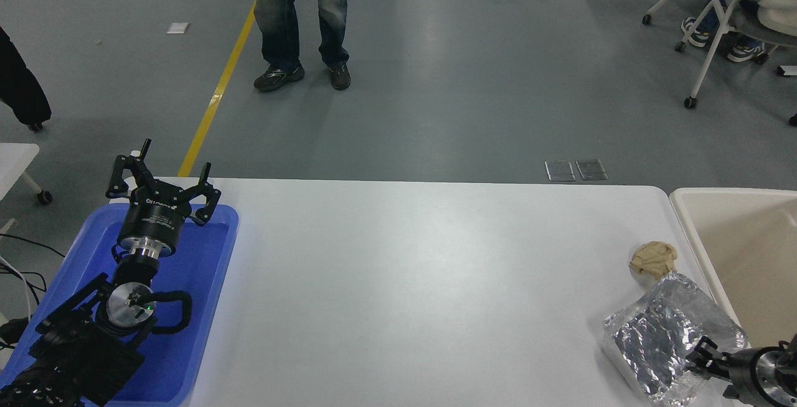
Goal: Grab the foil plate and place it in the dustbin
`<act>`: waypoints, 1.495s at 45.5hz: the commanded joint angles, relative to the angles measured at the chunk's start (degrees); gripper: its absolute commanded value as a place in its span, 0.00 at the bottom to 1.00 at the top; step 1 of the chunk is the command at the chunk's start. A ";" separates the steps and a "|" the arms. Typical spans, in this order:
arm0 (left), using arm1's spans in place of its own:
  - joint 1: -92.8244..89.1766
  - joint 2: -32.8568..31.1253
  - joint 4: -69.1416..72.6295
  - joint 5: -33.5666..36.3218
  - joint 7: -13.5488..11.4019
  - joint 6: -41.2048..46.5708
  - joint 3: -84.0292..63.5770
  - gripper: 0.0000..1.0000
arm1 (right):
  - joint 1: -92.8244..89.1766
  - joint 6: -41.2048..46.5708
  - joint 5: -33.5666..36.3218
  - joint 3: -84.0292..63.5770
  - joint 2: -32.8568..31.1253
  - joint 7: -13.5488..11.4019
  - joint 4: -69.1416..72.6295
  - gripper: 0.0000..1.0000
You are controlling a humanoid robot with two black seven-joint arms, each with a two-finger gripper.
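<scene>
The foil plate [654, 338] is a crinkled silver tray lying at the table's front right corner. The dustbin [747, 245], a cream tub with a thick rim, stands just right of the table beside the plate. My right gripper [698, 357] reaches in from the lower right edge, low over the plate's near right rim, and is closing on it. The left gripper [163, 186] stays parked, open, over the far end of the blue tray.
A small crumpled tan paper wad [653, 259] lies just behind the foil plate. The blue tray [205, 282] sits at the left edge under the left arm. A person's legs [299, 21] stand beyond the table, and wheeled chairs [716, 33] are at the far right.
</scene>
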 commanded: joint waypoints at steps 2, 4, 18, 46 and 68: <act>0.00 0.00 0.01 -0.05 -0.02 0.00 0.05 1.00 | -0.54 -0.68 -0.59 -0.42 0.32 0.11 -0.51 0.09; 0.00 0.00 0.01 0.04 -0.02 0.00 0.05 1.00 | -0.54 -0.68 -0.85 -0.42 0.41 0.11 -0.51 0.05; 0.00 0.00 0.01 0.04 -0.02 0.00 0.05 1.00 | -0.28 -0.50 -1.03 -0.51 0.06 0.11 -1.22 0.00; 0.00 0.00 0.01 0.04 0.07 0.00 0.05 1.00 | 29.32 11.09 -4.98 -17.02 -12.42 -0.24 4.93 0.00; 0.00 0.00 0.01 0.04 0.07 0.00 0.05 1.00 | 65.19 27.44 -5.42 -33.99 -10.85 -0.59 9.15 0.00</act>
